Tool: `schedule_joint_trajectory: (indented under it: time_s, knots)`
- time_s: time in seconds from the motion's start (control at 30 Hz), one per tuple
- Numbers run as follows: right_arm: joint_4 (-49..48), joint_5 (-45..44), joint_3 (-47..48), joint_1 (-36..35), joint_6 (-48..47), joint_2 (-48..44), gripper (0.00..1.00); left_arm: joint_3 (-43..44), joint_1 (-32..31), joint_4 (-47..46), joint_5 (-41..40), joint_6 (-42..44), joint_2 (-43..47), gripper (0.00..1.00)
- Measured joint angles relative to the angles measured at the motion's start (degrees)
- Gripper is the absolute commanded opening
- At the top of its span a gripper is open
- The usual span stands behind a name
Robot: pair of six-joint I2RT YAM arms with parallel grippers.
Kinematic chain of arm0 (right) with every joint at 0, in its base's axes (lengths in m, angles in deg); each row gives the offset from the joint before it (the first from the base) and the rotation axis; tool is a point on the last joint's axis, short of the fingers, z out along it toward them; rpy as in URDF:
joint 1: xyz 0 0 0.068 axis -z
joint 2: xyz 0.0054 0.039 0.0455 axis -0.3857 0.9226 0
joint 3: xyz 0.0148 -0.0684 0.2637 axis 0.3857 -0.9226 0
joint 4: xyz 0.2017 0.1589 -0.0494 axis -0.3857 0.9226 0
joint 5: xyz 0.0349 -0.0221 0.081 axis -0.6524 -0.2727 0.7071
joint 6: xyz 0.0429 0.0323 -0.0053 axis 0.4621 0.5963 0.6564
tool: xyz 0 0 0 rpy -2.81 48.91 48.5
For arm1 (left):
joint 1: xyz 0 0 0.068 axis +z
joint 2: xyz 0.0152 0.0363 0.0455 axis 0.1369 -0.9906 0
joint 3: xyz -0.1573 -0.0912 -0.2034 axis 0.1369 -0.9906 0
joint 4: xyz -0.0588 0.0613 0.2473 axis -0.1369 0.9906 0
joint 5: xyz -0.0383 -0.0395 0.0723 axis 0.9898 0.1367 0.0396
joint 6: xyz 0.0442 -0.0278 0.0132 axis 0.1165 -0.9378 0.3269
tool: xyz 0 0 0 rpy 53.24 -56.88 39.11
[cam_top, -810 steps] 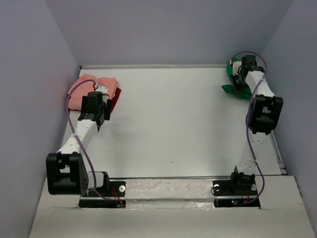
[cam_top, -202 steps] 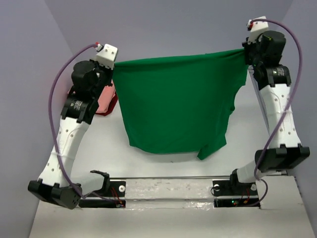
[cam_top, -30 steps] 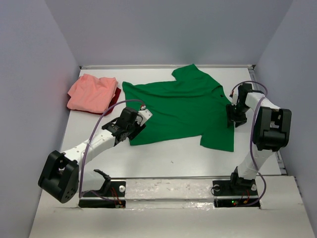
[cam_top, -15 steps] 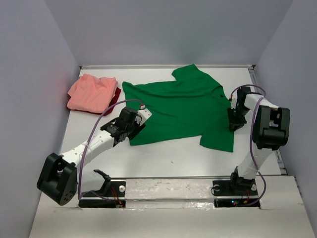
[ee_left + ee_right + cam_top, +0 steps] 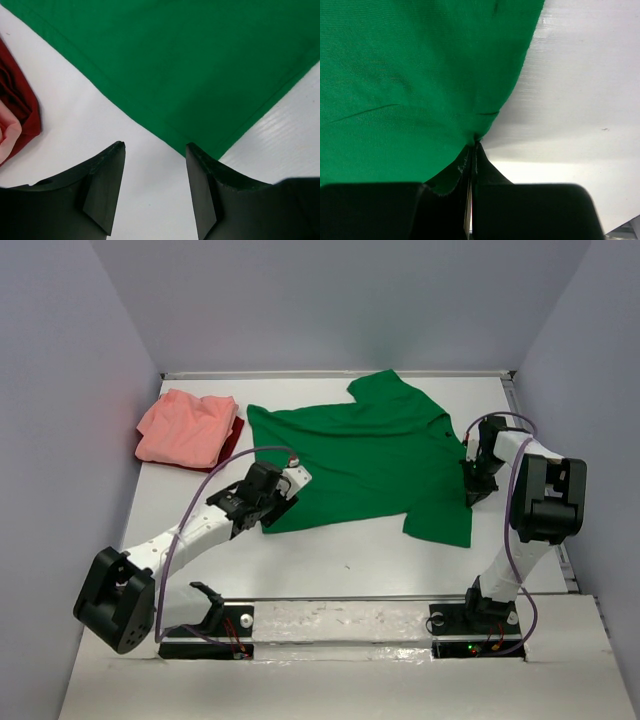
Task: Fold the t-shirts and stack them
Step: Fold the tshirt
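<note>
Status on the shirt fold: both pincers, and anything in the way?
Left pincer open at green t-shirt near-left corner. Right pincer shut on its right edge. Shirt spread flat, unfolded. Pink t-shirt on dark red cloth far left, apart.

You cannot see how much of the green t-shirt (image 5: 410,90) the right gripper (image 5: 471,159) has: its edge vanishes between the jaws pressed together, and the cloth ahead of them runs off the frame. Left of the left gripper (image 5: 155,148), the picture's edge cuts off the dark red cloth (image 5: 22,107) and the salmon-pink t-shirt (image 5: 7,137).
</note>
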Motion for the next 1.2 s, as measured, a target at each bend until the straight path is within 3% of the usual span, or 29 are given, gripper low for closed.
schedule_joint_trajectory:
  time_s: [0.47,1.2]
  knots:
    - [0.44,-0.20,0.11,0.00,0.02,-0.04,0.00,-3.32,-5.25,3.87,0.13,2.51,-0.02,0.64]
    - [0.83,-0.26,0.42,0.00,0.09,0.22,0.00,-4.46,-7.78,6.67,1.60,4.90,-5.16,0.56]
